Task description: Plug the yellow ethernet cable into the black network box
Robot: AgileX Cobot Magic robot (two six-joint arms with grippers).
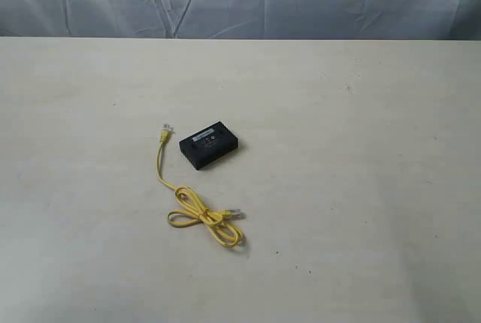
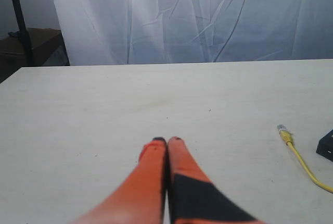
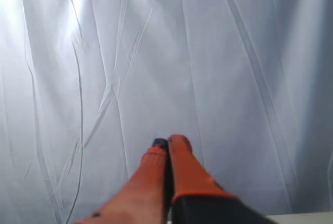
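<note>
Lying mid-table (image 1: 361, 188), one yellow ethernet cable (image 1: 203, 218) has two clear plugs, both unplugged; one black network box (image 1: 213, 144) sits just beside one plug; left gripper (image 2: 167, 140) and right gripper (image 3: 168, 141) are both pinched closed, empty.

Orange, black-tipped left gripper (image 2: 167, 140), right gripper (image 3: 167, 141)

yellow ethernet cable (image 1: 197, 210) knotted, beside black network box (image 1: 211, 145)
</note>
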